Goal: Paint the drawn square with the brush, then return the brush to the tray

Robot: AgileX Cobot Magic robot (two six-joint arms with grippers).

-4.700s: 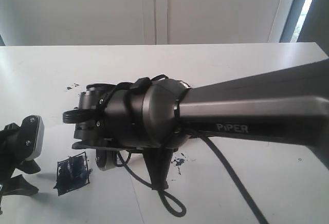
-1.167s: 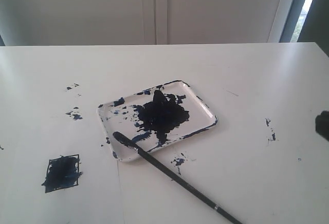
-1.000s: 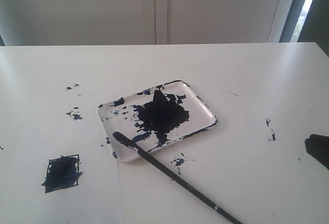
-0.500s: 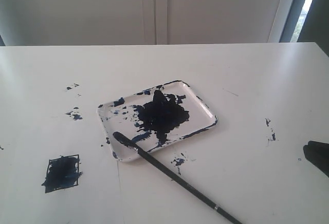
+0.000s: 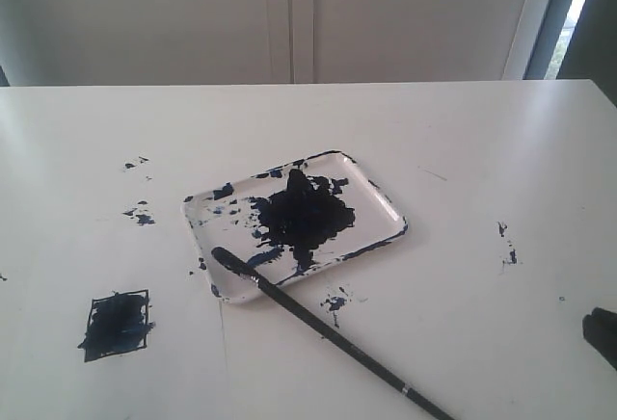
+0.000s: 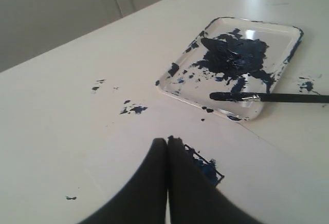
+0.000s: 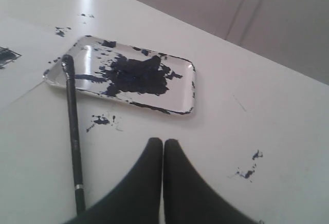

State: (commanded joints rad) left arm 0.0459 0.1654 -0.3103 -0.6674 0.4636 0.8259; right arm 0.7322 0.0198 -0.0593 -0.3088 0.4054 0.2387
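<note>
The tray point(image 5: 386, 206) holds a black-blue paint patch point(image 5: 304, 213) and the tip of the brush point(image 5: 328, 328), whose handle trails onto the worktop point(image 5: 463, 131). My left pincer point(image 6: 167, 141) and right pincer point(image 7: 163, 142) are pinched together, empty, clear of the brush.

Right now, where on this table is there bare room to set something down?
The far strip of the table behind the tray is bare, as is the stretch between the tray and the right-hand paint specks. Crowded: near left, around the brush and drawn square.
</note>
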